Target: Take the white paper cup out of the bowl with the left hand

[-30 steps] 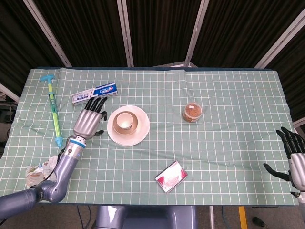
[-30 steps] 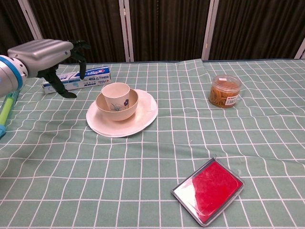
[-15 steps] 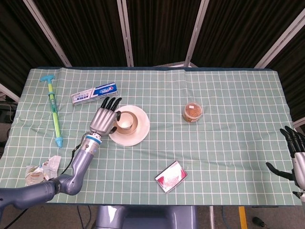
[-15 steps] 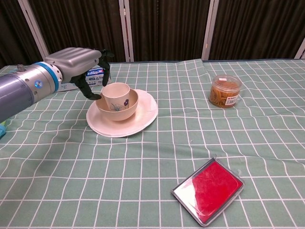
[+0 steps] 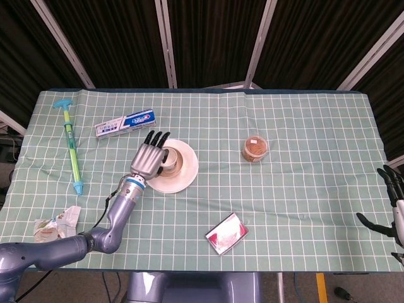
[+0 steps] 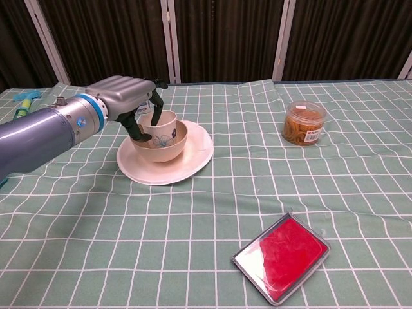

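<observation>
The white paper cup (image 6: 166, 124), printed with a small flower, stands upright in a beige bowl (image 6: 165, 149) on a cream plate (image 6: 193, 158). My left hand (image 6: 125, 98) is at the cup's left side. Its fingers curve over the near rim and the thumb sits low by the bowl's edge, without a clear grip. From above, the left hand (image 5: 150, 159) covers the left part of the cup (image 5: 171, 158) and plate (image 5: 187, 174). My right hand (image 5: 394, 205) hangs past the table's right edge with its fingers spread and empty.
A toothpaste box (image 5: 125, 123) lies behind the left hand, and a green syringe-shaped tool (image 5: 71, 148) lies far left. A crumpled wrapper (image 5: 53, 224) sits at the front left. A clear jar of rubber bands (image 6: 304, 122) stands to the right. A red flat case (image 6: 281, 257) lies near the front.
My left hand has moved right from beside the plate to the cup, and its fingers now reach over the rim. The right hand has slid further off the table's right edge.
</observation>
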`<state>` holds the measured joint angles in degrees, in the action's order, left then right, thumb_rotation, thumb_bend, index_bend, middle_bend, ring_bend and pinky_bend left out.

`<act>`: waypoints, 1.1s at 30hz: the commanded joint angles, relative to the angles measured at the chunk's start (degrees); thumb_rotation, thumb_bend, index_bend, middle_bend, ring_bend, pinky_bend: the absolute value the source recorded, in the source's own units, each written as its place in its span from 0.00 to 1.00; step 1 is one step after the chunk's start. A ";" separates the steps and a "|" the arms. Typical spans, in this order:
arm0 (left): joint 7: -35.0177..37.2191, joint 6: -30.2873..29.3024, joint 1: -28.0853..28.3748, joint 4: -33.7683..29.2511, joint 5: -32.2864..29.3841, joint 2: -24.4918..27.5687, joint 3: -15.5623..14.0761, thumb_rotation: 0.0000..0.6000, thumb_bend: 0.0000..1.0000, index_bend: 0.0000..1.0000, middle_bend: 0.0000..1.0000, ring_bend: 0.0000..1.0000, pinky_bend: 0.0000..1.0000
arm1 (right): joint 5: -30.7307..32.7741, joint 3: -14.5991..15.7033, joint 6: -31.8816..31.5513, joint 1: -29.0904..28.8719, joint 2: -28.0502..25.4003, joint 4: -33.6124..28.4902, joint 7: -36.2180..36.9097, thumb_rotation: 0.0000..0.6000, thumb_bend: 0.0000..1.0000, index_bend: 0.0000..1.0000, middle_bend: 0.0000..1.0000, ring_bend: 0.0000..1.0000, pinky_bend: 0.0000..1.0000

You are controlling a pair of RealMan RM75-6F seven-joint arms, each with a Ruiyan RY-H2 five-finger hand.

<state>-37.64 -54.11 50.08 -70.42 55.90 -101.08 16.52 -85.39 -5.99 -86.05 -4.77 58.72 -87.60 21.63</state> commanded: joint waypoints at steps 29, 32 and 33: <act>6.01 -9.72 -13.36 -32.08 12.96 26.88 -15.41 1.00 0.45 0.68 0.00 0.00 0.00 | -2.03 0.28 -2.49 0.91 0.07 -1.43 -2.28 1.00 0.09 0.02 0.00 0.00 0.00; 6.72 -4.62 -12.62 -35.50 10.85 30.65 -17.08 1.00 0.45 0.68 0.00 0.00 0.00 | -2.11 0.31 -2.39 0.81 0.20 -1.80 -2.97 1.00 0.09 0.02 0.00 0.00 0.00; 6.80 -3.14 -12.10 -36.22 9.95 31.39 -17.14 1.00 0.45 0.68 0.00 0.00 0.00 | -2.14 0.30 -2.39 0.79 0.23 -1.90 -3.14 1.00 0.09 0.02 0.00 0.00 0.00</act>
<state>-31.83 -61.34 37.76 -103.66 67.39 -72.42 0.69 -87.50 -5.69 -88.46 -3.96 58.92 -89.45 18.54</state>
